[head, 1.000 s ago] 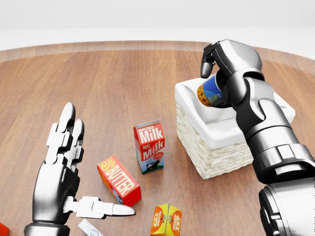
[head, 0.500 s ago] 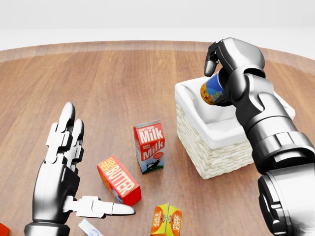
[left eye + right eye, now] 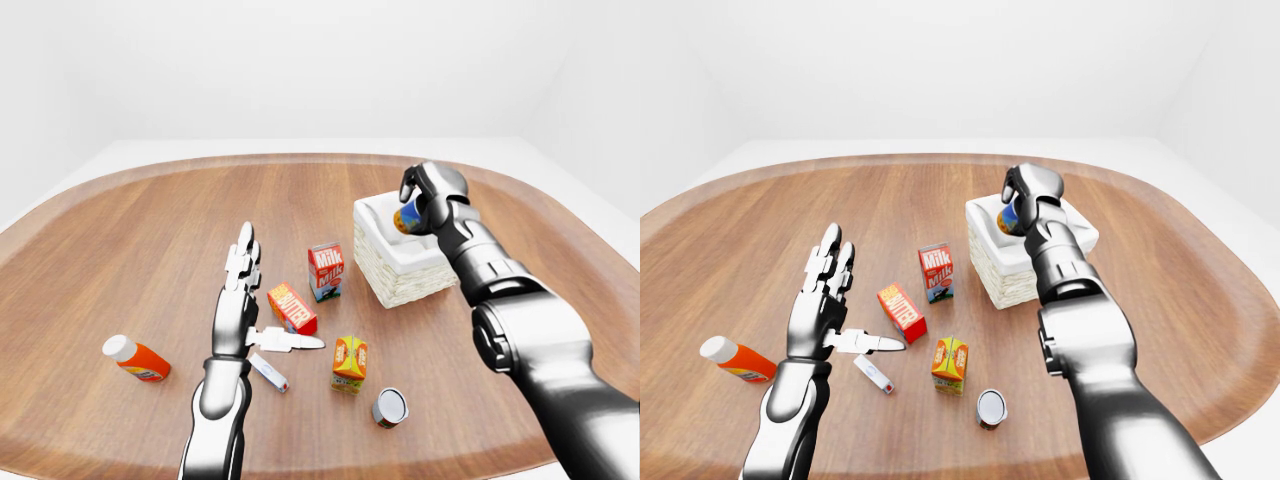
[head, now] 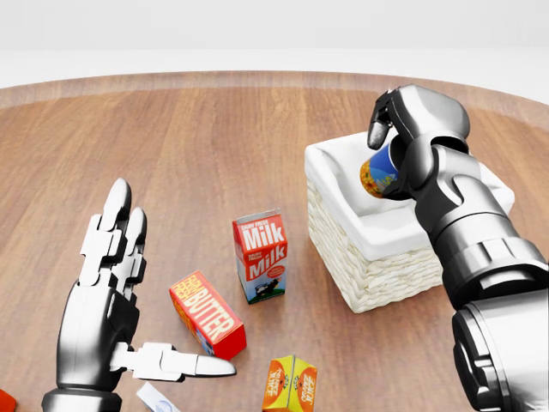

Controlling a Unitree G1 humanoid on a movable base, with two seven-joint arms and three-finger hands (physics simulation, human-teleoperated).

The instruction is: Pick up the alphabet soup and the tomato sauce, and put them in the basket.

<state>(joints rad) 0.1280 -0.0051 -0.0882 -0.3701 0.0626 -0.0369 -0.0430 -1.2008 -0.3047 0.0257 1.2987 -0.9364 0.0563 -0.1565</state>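
Observation:
My right hand is shut on a can with a blue and orange label, apparently the alphabet soup. It holds the can tilted just above the open white-lined wicker basket, which stands at the right of the head view. A second can, grey lid up and with a reddish side, stands near the bottom of the left-eye view; it may be the tomato sauce. My left hand is open and empty, fingers spread, at the lower left, far from both cans.
A milk carton stands left of the basket. A red butter box and an orange juice carton lie lower down. A ketchup bottle and a small white tube lie near my left arm.
My right hand has carried the can to the right and a little lower, further over the basket's opening. My left hand has not moved.

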